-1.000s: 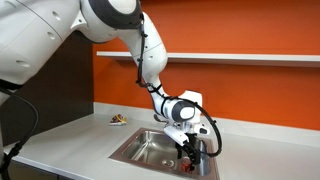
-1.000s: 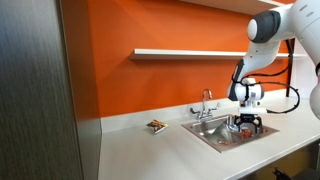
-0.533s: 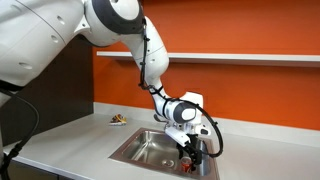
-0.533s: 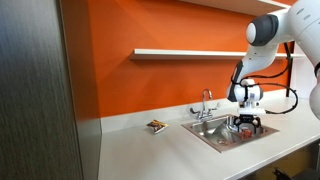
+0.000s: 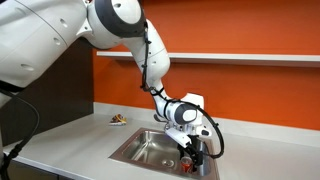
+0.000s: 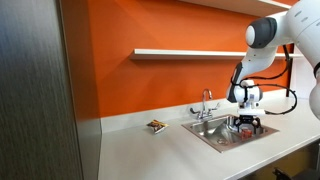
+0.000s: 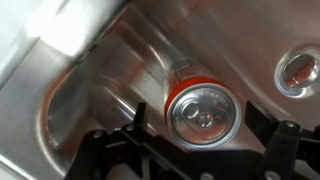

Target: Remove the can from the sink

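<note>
The red can point(image 7: 205, 112) with a silvery top stands upright inside the stainless steel sink point(image 7: 110, 70), near the round drain point(image 7: 297, 70). My gripper point(image 7: 198, 122) hangs right above it. One finger point(image 7: 138, 116) and the other finger stand on either side of the can's top, each with a small gap, so the jaws are open around it. In both exterior views my gripper point(image 5: 194, 155) point(image 6: 245, 127) reaches down into the sink point(image 5: 130, 155) point(image 6: 205, 135) at the end away from the counter's long stretch. The gripper partly hides the can there.
A chrome faucet point(image 6: 206, 102) stands at the sink's back rim. A small snack bag sits on the grey counter beside the sink. An orange wall with a white shelf point(image 6: 185, 52) rises behind. A dark cabinet point(image 6: 35, 90) stands at the counter's end.
</note>
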Tool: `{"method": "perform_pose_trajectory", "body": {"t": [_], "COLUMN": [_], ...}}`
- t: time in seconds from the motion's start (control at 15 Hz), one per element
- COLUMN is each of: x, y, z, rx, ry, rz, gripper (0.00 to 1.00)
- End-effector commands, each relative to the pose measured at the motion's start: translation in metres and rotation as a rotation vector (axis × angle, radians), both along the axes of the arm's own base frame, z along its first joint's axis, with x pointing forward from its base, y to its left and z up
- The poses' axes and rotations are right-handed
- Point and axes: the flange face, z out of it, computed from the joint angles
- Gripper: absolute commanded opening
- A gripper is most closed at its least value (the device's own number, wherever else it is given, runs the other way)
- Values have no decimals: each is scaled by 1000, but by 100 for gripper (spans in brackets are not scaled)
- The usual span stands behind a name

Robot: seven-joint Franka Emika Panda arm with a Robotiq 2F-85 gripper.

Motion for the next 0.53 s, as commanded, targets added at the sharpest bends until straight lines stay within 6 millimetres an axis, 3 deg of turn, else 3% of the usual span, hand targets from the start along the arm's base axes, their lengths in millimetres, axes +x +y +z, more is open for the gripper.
{"method": "perform_pose_trajectory", "body": {"t": [0.0, 0.47], "x": [5, 2], "y": [-5, -1], "z": [2, 3], "rx": [29, 50], "ry": [7, 40], "rz": [2, -7], "gripper": [100, 100]}}
